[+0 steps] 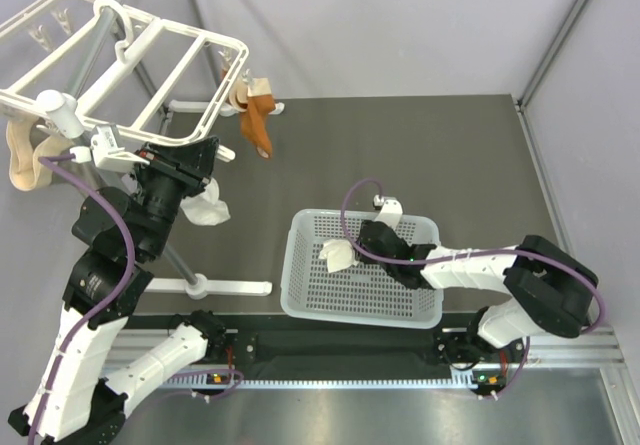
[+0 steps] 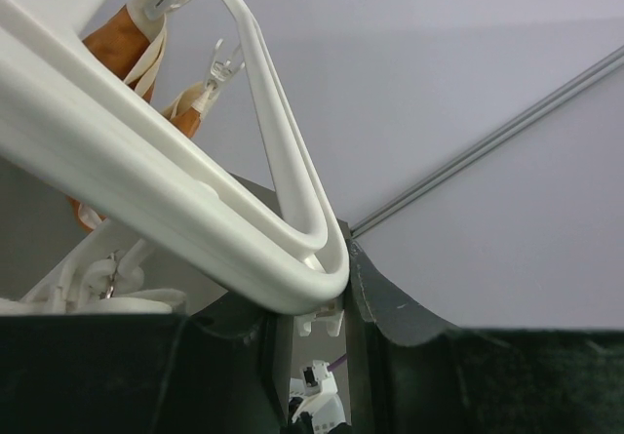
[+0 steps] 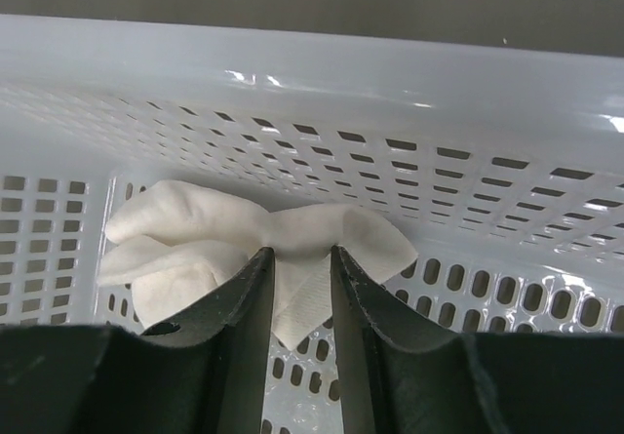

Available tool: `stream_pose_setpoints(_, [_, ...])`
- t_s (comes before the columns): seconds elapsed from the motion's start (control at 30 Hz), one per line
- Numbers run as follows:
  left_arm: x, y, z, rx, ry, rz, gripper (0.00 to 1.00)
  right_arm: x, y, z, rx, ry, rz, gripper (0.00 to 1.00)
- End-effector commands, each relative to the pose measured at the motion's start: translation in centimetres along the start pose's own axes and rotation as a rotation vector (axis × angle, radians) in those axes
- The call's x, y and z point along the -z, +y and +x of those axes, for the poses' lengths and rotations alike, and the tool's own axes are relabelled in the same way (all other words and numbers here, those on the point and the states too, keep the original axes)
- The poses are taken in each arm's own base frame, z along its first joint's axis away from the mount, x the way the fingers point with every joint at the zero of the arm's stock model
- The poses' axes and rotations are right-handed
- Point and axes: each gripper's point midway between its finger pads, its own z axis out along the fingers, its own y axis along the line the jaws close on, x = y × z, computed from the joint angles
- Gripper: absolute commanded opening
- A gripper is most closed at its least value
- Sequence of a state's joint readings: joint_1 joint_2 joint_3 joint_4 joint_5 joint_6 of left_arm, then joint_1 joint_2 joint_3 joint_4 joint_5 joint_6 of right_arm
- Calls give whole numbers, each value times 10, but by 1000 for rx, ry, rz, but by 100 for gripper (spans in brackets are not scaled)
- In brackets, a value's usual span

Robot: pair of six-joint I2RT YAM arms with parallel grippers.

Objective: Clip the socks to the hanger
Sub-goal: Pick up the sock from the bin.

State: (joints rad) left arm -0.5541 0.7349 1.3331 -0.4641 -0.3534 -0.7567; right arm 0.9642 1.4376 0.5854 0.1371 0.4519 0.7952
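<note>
Inside the white perforated basket (image 1: 420, 223), against its far wall, one of the white socks (image 3: 195, 234) lay crumpled, its long axis running crosswise to the right tool (image 3: 302, 256). The two fingers stood close together astride the sock's bunched middle but had not yet pinched that fold, with the longer end spilling to the tool's left and the shorter to its right. Up and to the left of the basket, well apart from it and raised above the dark worktop (image 1: 450, 155), stood the hanger (image 2: 146, 190), where the left tool (image 2: 310, 341) was pressed up under a corner of the frame; its narrow jaws appeared to grip the frame. A second white sock (image 1: 208, 207) hung just beneath that tool, on the side facing the basket. Orange-brown socks (image 1: 258, 125) dangled from the hanger's far edge. By the look of it, the coming move was to close the right tool's fingers on the sock, the left arm being much the nearer to the frame's clips.
</note>
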Motion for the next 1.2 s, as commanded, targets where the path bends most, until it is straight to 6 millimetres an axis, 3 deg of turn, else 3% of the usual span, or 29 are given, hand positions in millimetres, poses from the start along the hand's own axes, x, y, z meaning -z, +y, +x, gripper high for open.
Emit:
stream_pose_setpoints(0.0, [-1,2,6,-20,21,-2,0,-6,1,-9,-11,-44,-5,29])
stream_pose_setpoints(0.13, [-2,3,7,-22,25,-6,0,-10,-3,-1,-42,-27,12,32])
stream_pose_setpoints(0.27, [0,3,6,-22,25,-4,0,-13,6,-1,-30,-20,-18,31])
stream_pose_setpoints(0.43, [3,2,2,-21,15,-3,0,-5,20,-20,17,-65,-77,0])
stream_pose_setpoints(0.5, [4,3,3,-21,16,-4,0,2,19,-27,44,-82,-62,0])
stream_pose_setpoints(0.6, [4,3,2,-21,15,-5,0,30,23,-56,89,-163,-66,0])
stream_pose_setpoints(0.7, [4,4,3,-23,17,-5,0,54,22,-70,125,-191,-69,0])
stream_pose_setpoints(0.73, [5,4,2,-23,14,-7,0,70,26,-85,120,-231,-97,0])
stream_pose_setpoints(0.9, [4,5,4,-21,17,-3,0,124,23,-117,189,-264,-118,0])
stream_pose_setpoints(0.93, [4,5,6,-22,20,-3,0,130,17,-115,217,-242,-106,0])
stream_pose_setpoints(1.03, [4,5,8,-18,25,0,0,152,23,-123,254,-232,-176,0])
stream_pose_setpoints(1.17, [5,6,8,-20,25,-2,0,171,44,-109,316,-133,-330,0])
